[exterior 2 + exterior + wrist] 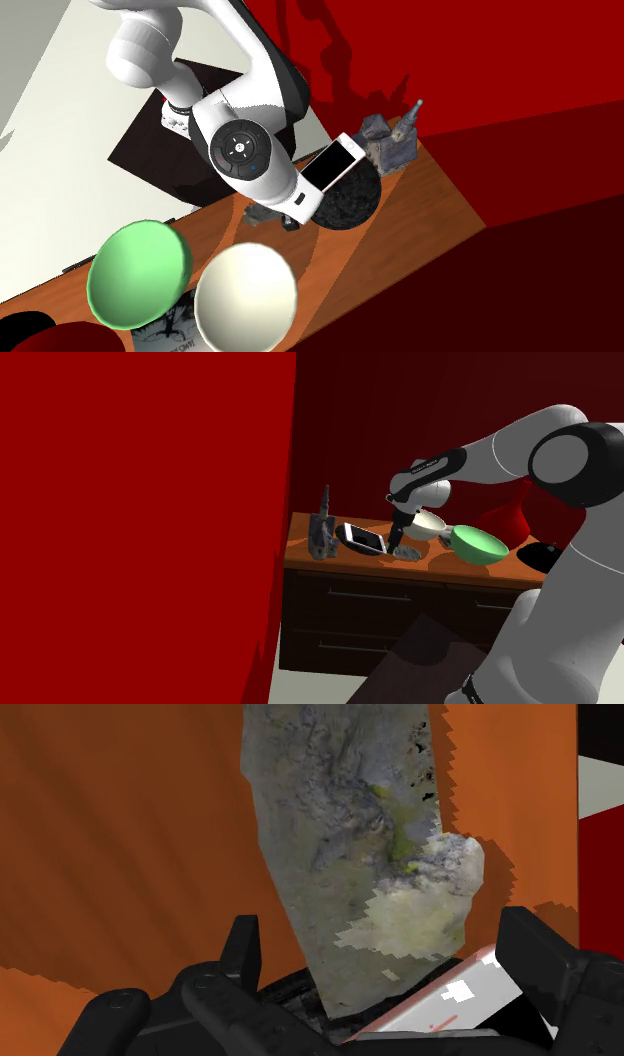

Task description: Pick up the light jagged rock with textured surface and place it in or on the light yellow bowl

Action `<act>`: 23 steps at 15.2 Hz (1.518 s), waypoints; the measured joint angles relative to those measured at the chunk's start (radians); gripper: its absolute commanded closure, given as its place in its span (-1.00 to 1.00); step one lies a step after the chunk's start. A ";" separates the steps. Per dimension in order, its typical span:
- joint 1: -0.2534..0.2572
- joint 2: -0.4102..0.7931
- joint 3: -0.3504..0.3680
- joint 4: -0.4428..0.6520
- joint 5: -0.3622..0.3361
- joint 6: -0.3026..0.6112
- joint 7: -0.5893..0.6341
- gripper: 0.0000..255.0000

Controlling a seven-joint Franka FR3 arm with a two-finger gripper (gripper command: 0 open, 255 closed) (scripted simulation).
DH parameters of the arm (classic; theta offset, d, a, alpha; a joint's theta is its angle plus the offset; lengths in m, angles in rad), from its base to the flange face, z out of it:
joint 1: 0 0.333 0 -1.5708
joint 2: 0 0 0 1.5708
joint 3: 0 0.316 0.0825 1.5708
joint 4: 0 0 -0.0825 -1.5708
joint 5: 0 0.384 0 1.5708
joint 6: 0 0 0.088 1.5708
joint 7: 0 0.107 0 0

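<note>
Above the dresser (pixel 300 552), the empty, wide-open claw (pixel 390 944) is straddling the rock (pixel 350 834), needing a centred squeeze avoiding the phone (pixel 362 538) at shoulder-view ten o'clock.

I see the rock (pixel 350 844) rough and mottled, the surface (pixel 120 854) smooth, probably wood, the phone (pixel 330 165) glossy.

The shoulder view is dim, the wall (pixel 450 412) a dark red at 1 o'clock. The second exterior view is brighter, and the arm (pixel 240 150) shadows the wall at 1 o'clock. In the wrist view the rock (pixel 350 834) casts a saw-toothed shadow beside it.
</note>
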 measured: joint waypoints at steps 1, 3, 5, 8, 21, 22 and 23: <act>0.000 0.000 0.000 0.000 0.000 0.000 0.000 -1.00; 0.000 0.000 0.000 0.000 0.000 0.000 0.000 -1.00; 0.000 0.000 0.000 0.000 0.000 0.000 0.000 1.00; 0.000 0.000 0.000 0.000 0.000 0.000 0.000 1.00; 0.003 -0.064 0.004 0.030 -0.060 -0.071 0.053 1.00; 0.002 -0.070 0.004 0.035 -0.066 -0.081 0.058 1.00; 0.002 -0.081 0.005 0.044 -0.077 -0.097 0.067 1.00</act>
